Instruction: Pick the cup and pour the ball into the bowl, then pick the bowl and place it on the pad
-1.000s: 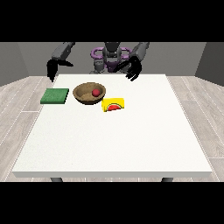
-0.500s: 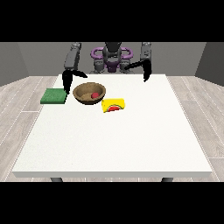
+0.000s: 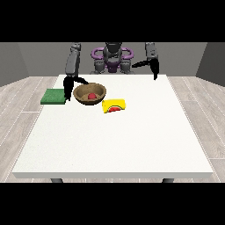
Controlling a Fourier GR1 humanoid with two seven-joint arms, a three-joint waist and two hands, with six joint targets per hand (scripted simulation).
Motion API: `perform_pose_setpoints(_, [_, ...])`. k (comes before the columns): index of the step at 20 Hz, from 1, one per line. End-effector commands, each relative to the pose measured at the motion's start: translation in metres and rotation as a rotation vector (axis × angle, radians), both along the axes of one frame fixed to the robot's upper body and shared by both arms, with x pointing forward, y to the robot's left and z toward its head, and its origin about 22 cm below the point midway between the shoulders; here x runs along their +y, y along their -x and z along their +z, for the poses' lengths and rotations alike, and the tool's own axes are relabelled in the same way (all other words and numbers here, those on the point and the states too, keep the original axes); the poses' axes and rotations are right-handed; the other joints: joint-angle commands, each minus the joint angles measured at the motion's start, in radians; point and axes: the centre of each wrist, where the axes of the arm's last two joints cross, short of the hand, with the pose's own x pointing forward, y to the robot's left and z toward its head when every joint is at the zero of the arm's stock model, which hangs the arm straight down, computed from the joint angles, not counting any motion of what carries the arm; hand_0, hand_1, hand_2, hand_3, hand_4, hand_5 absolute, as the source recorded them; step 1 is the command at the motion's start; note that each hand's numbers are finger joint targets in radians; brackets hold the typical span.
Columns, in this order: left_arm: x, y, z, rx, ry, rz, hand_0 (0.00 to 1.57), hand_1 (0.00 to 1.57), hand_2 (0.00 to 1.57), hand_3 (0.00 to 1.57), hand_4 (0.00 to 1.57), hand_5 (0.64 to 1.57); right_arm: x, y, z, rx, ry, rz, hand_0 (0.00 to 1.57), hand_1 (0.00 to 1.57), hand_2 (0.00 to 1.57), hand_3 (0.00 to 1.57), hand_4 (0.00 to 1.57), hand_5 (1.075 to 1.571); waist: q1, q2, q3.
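A large white table (image 3: 114,140) is filling most of the view, with the robot (image 3: 112,57) standing behind its far edge at 12 o'clock and both arms reaching over the far part of the tabletop.

A brown wooden bowl (image 3: 89,94) is sitting upright toward the far left of the table. A red ball (image 3: 92,96) is lying inside it.

At 9 o'clock from the bowl, a green pad (image 3: 53,96) is lying flat at the table's left edge, near the bowl but apart from it.

At roughly 4 o'clock from the bowl, a yellow cup (image 3: 114,106) is lying on its side just beside the bowl, with a red watermelon slice printed on it.

The hand at the view's left (image 3: 69,85) is hanging between the pad and the bowl, at the bowl's 9 o'clock rim. Its fingers are pointing down and its thumb is spreading wide toward the rim, holding nothing. Contact with the rim cannot be confirmed.

The hand at the view's right (image 3: 153,67) is hovering over the far edge of the table at about 2 o'clock from the bowl, well apart from every object. Its fingers are hanging straight down, its thumb is pointing toward the robot's torso, and it is carrying nothing.
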Motion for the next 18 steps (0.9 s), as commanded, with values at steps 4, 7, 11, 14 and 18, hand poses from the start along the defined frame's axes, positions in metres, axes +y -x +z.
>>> perform_pose_setpoints(4, [0.004,0.002,0.033,-0.029,-0.023,-0.032,0.00,0.00,0.00,0.00,0.00,1.566,-0.001,0.000,-0.020,0.019,-0.005,-0.015,0.00,0.00,0.00,0.00,0.10,1.563,0.034,0.017,0.0007])
perform_pose_setpoints(7, [0.020,0.001,0.008,-0.029,0.004,-0.001,0.00,0.00,0.00,0.00,0.00,1.565,0.033,-0.018,-0.010,0.005,0.006,0.021,0.00,0.00,0.00,0.00,0.06,1.562,-0.001,0.039,0.0001])
perform_pose_setpoints(11, [0.005,0.006,0.022,-0.054,0.001,-0.035,0.00,0.00,0.00,0.00,0.00,1.569,0.012,0.019,-0.049,0.243,-0.067,-0.176,0.78,0.78,0.39,0.00,0.44,1.533,0.030,0.053,0.0002])
perform_pose_setpoints(14, [-0.014,0.001,0.043,-0.118,0.013,-0.095,0.00,0.00,0.00,0.00,0.47,1.564,-0.014,0.028,-0.048,0.299,0.241,-0.221,1.57,1.57,1.57,1.09,0.85,1.505,0.091,0.114,-0.0020])
perform_pose_setpoints(18, [-0.002,0.000,0.038,-0.104,0.005,-0.110,0.00,0.00,0.00,0.00,0.66,1.531,-0.030,0.036,-0.047,0.348,0.484,-0.299,1.57,1.57,1.57,1.56,0.94,1.558,0.130,0.088,-0.0059])
